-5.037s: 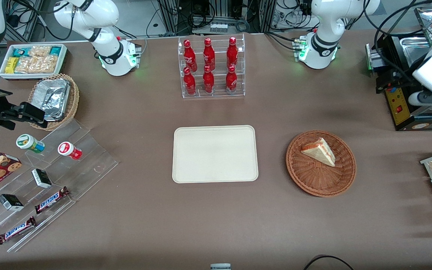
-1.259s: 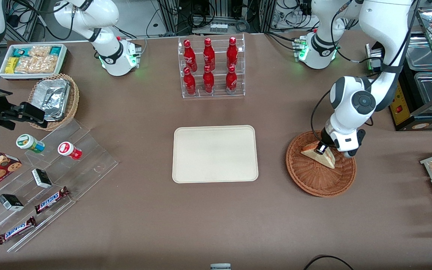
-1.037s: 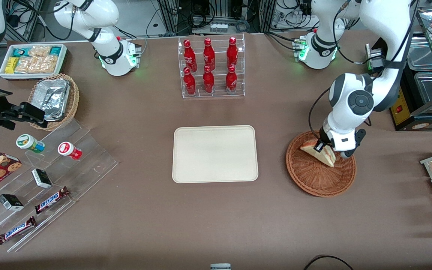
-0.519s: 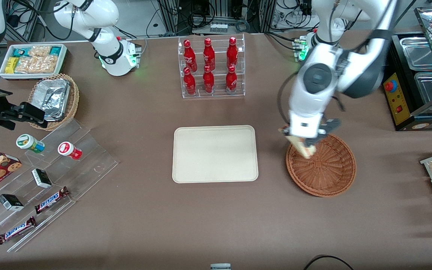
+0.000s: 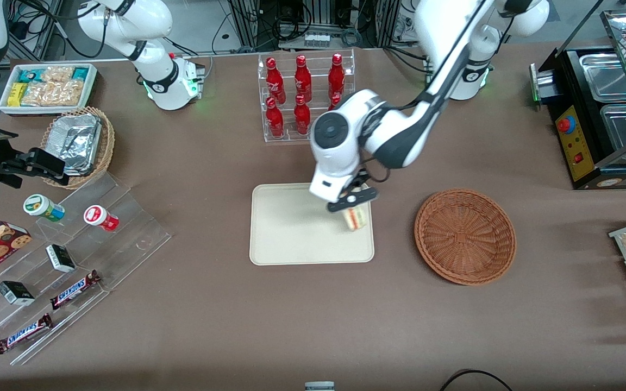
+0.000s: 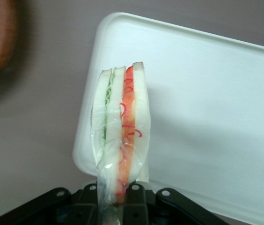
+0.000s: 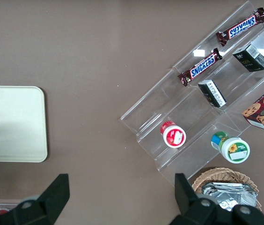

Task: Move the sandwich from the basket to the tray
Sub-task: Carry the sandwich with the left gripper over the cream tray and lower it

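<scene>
The sandwich [image 5: 356, 216], a wrapped wedge of white bread with red-orange and green layers [image 6: 121, 123], hangs above the cream tray [image 5: 291, 239] near the tray's edge that faces the basket. My gripper [image 5: 352, 205] is shut on its wrapped end, fingers [image 6: 135, 202] pressed against both bread faces. The round reddish-brown basket [image 5: 465, 236] sits on the table toward the working arm's end, with nothing in it. In the wrist view the tray [image 6: 216, 103] spreads under the sandwich, and the sandwich's lower part overhangs the tray's rim.
A clear rack of red bottles [image 5: 305, 98] stands farther from the front camera than the tray. A tiered acrylic shelf [image 5: 74, 255] with snack bars and cups lies toward the parked arm's end. A tan basket of foil containers [image 5: 79, 142] and a white snack bin [image 5: 47, 87] sit there too.
The gripper closed on the sandwich in the basket, lifted it out and carried it sideways to above the tray. The basket is now bare.
</scene>
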